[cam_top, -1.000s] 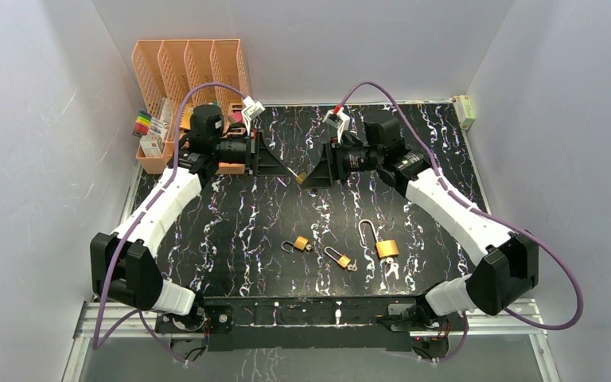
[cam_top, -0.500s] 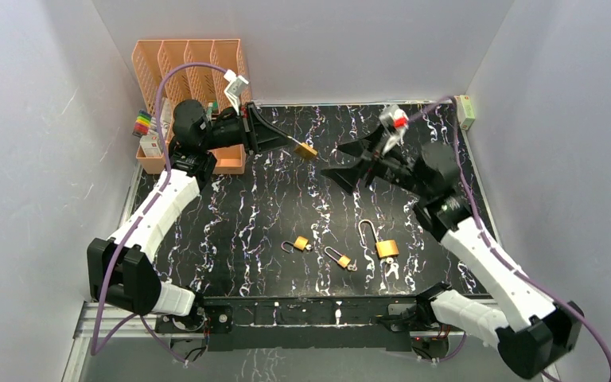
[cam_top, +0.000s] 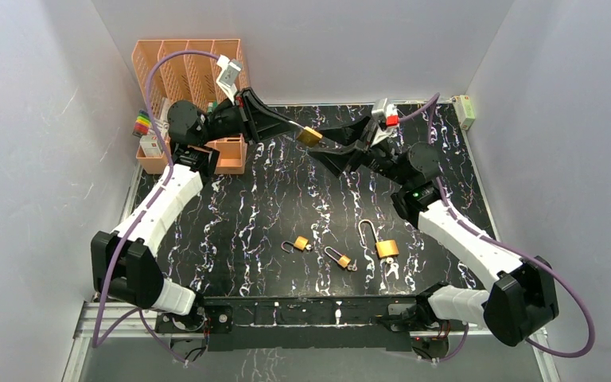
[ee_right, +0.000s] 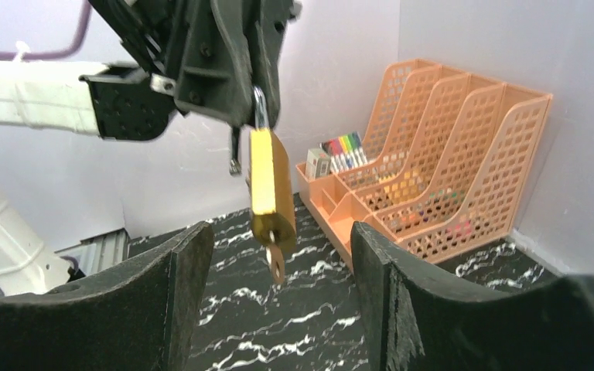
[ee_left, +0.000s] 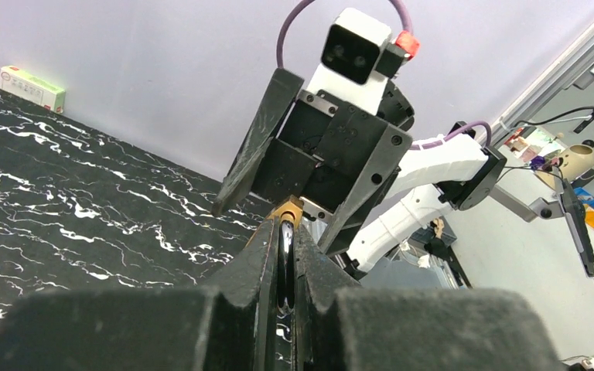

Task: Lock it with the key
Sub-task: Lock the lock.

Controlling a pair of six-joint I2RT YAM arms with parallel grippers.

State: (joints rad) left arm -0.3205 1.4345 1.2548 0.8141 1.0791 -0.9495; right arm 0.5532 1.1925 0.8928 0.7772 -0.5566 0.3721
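Observation:
My left gripper [cam_top: 285, 126] is shut on the steel shackle [ee_left: 285, 259] of a brass padlock [cam_top: 310, 136] and holds it in the air above the back of the table. In the right wrist view the padlock [ee_right: 267, 188] hangs body down, with a key [ee_right: 276, 263] sticking out of its underside. My right gripper [cam_top: 348, 146] is open, its fingers [ee_right: 178, 301] standing either side of the lock's lower end without touching it. In the left wrist view the right gripper [ee_left: 309, 201] faces me just beyond the lock.
Three more brass padlocks lie on the black marbled table [cam_top: 239, 223] near the front: a small one [cam_top: 298, 243], another small one [cam_top: 340, 259] and a larger one with a tall shackle [cam_top: 383, 243]. An orange file rack [cam_top: 188, 68] and pen tray [cam_top: 149, 131] stand at back left.
My left gripper has lifted the padlock up and towards the back. My right arm swung away to the right, then came back with its open jaws around the lock's lower end.

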